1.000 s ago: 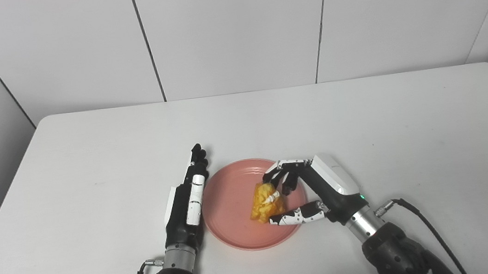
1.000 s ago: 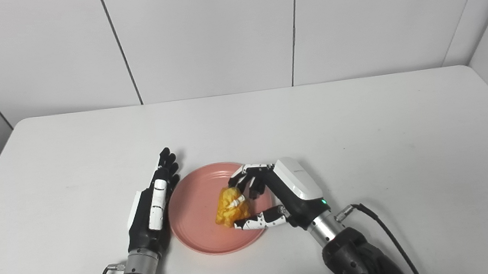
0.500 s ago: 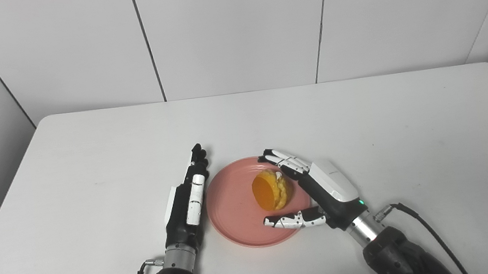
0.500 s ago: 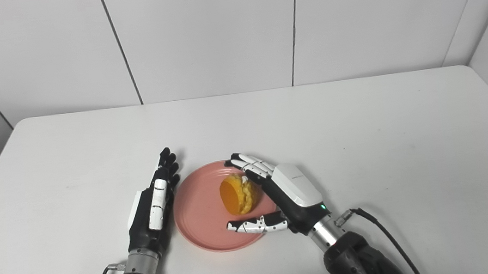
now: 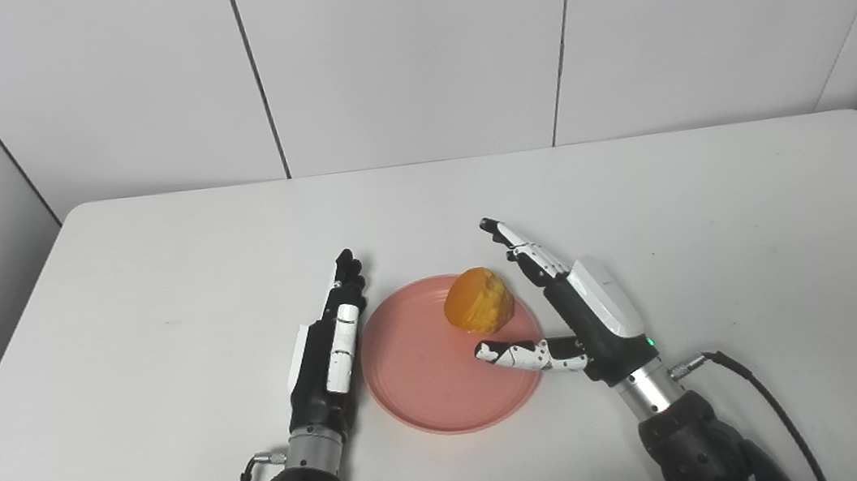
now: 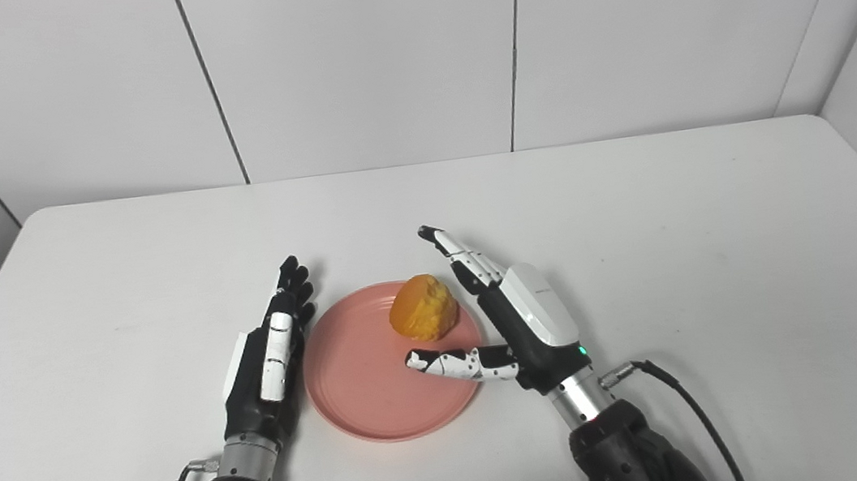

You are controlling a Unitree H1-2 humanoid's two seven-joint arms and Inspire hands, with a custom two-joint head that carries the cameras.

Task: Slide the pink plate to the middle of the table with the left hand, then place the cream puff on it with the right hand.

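The pink plate lies on the white table near the front middle. The golden cream puff rests on the plate's far right part. My right hand is open beside the plate's right rim, fingers stretched past the puff and thumb over the plate, not holding the puff. My left hand is open and flat on edge along the plate's left rim. Both hands also show in the right eye view: the left hand and the right hand.
Grey wall panels stand behind the table's far edge. A black cable runs from my right wrist over the table.
My right hand opened and let go of the cream puff, which now lies on the plate's far right. The right fingers stretched away. The left hand stayed still.
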